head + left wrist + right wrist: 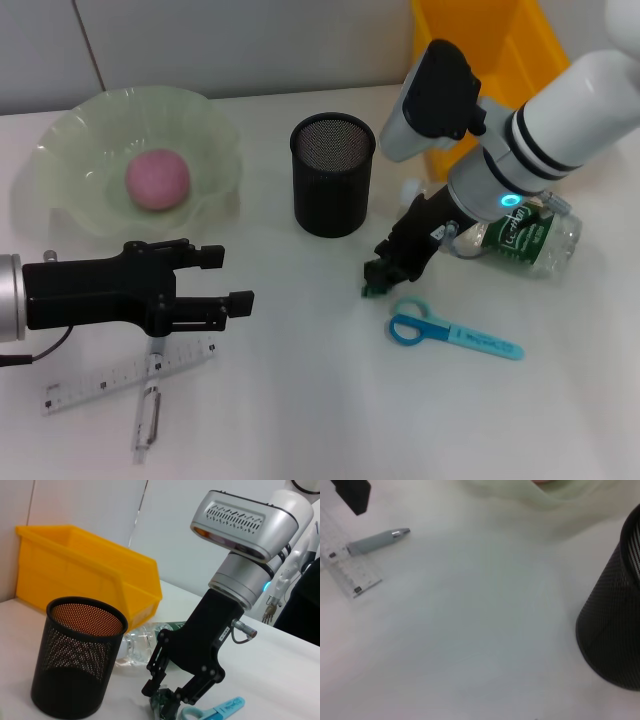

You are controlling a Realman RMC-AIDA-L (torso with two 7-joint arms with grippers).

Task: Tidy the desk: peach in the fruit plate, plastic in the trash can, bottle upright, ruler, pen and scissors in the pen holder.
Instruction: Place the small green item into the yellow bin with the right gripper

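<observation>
White desk beneath, the right gripper (380, 278) clenches green plastic (162, 703) that could snag the scissors (452, 333).

Left hand (225, 280) raised, fingers spread, right hand (378, 280) angled down, fingers pinched together

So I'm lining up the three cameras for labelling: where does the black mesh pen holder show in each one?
Head view: pen holder stands upper centre, between the fruit plate and the right gripper.
Left wrist view: lower left, before the yellow bin.
Right wrist view: only its side at the right edge.
Shared landmark: the pen holder itself shows in all three.
</observation>
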